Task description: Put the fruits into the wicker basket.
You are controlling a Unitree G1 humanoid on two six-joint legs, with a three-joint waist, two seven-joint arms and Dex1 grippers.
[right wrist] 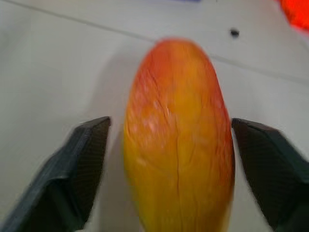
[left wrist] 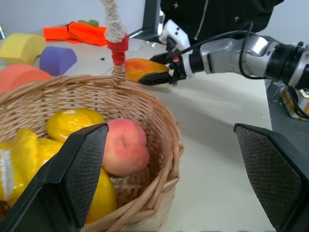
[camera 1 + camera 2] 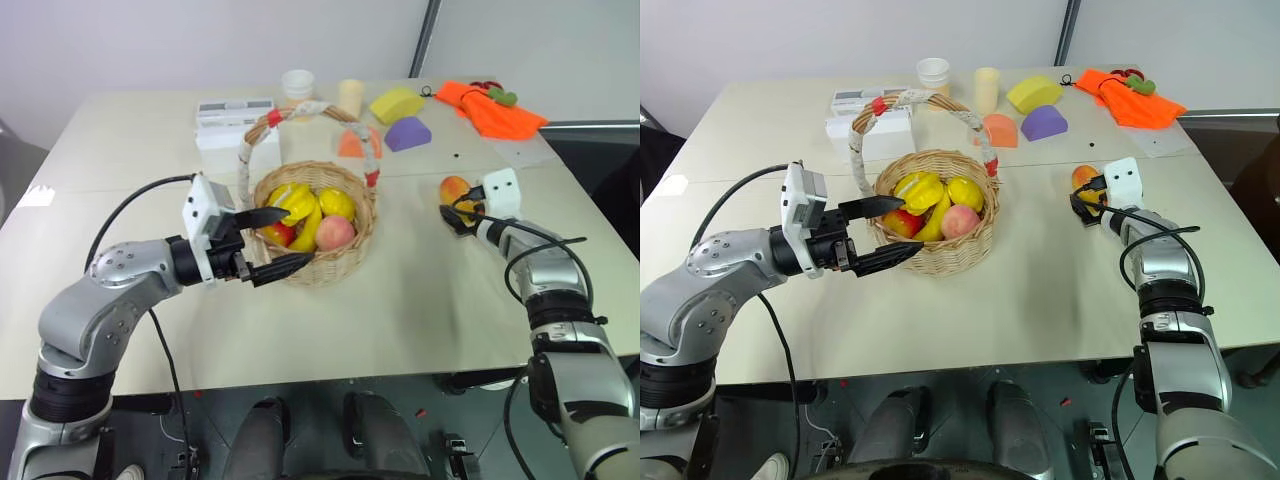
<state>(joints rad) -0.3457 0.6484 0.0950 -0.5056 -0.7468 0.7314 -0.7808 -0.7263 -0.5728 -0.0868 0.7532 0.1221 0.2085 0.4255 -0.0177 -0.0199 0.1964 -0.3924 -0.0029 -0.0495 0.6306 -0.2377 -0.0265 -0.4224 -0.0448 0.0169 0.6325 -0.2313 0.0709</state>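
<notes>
The wicker basket [image 3: 333, 268] stands mid-table, its white-wrapped handle arching over it. The pink-red peach [image 3: 336, 233] lies inside it among yellow fruits. My left gripper [image 3: 292, 240] is open at the basket's left rim, one finger above the rim and one beside the wall, holding nothing. The mango [image 3: 455, 187] lies on the table to the right of the basket. My right gripper [image 3: 455, 214] is open and straddles it. In the right wrist view the mango [image 1: 178, 140] sits between the two fingers with a narrow gap on each side.
Behind the basket are a white box [image 3: 235, 125], two cups [image 3: 298, 84], and yellow [image 3: 396, 104], purple [image 3: 408, 133] and orange [image 3: 352, 145] foam blocks. An orange cloth [image 3: 490, 108] lies at the far right corner. The table's right edge runs well to the right of the mango.
</notes>
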